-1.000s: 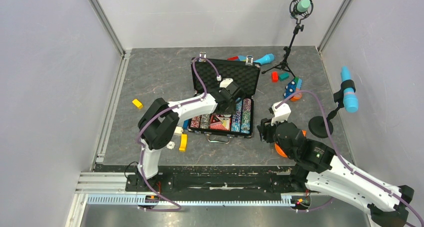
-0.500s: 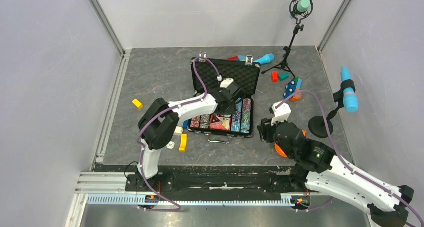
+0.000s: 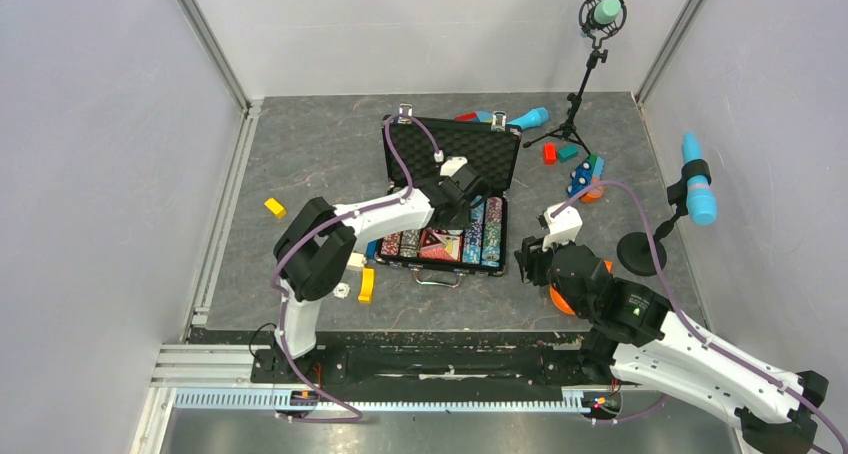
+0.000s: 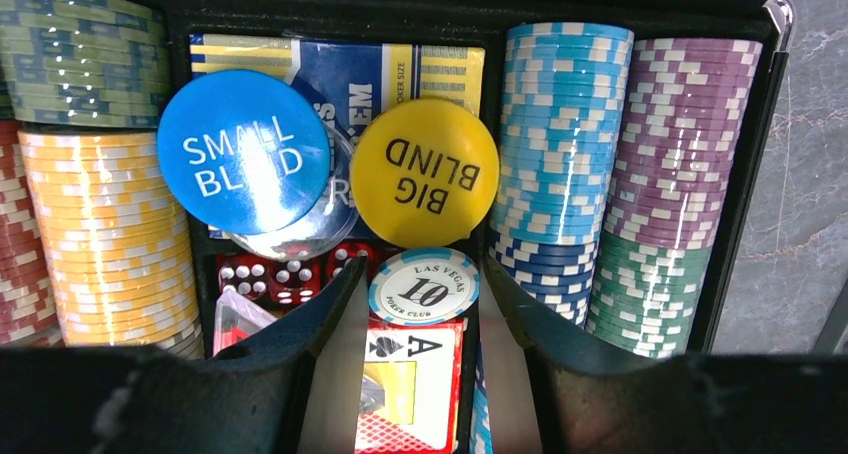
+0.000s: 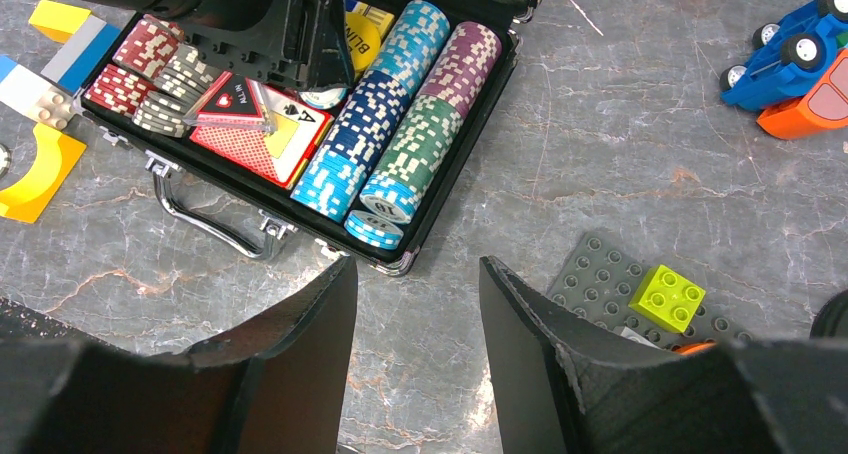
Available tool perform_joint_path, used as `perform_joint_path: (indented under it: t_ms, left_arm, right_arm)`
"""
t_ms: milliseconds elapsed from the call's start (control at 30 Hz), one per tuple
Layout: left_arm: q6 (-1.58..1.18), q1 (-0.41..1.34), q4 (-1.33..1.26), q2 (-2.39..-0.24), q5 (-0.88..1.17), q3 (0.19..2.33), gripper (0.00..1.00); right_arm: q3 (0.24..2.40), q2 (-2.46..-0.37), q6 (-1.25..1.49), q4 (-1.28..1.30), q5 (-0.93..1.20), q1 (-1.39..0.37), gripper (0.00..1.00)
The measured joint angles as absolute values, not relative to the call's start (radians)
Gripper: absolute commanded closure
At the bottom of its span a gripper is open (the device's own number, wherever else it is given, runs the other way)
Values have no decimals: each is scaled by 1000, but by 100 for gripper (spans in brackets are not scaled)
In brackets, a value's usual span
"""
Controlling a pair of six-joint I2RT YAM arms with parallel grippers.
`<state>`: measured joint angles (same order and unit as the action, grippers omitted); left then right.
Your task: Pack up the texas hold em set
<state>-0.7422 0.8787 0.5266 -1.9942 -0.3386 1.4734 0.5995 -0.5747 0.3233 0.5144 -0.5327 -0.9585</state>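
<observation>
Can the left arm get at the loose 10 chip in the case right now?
Yes. The left gripper has closed on the 10 chip, jaws against either side, nothing covering it. The big blind button and dice crowd it closely.

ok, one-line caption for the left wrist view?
Left tool grips a 10 chip beside the Small Blind button and Big Blind button.
</observation>
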Motion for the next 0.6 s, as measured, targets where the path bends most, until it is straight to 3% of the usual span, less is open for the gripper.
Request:
perform_joint_path:
  t_ms: [600]
  left_arm:
    - [-738,886,507,-1889,-329,1381,62]
  right_arm:
    - [584,-578,326,503,-532,-958,47]
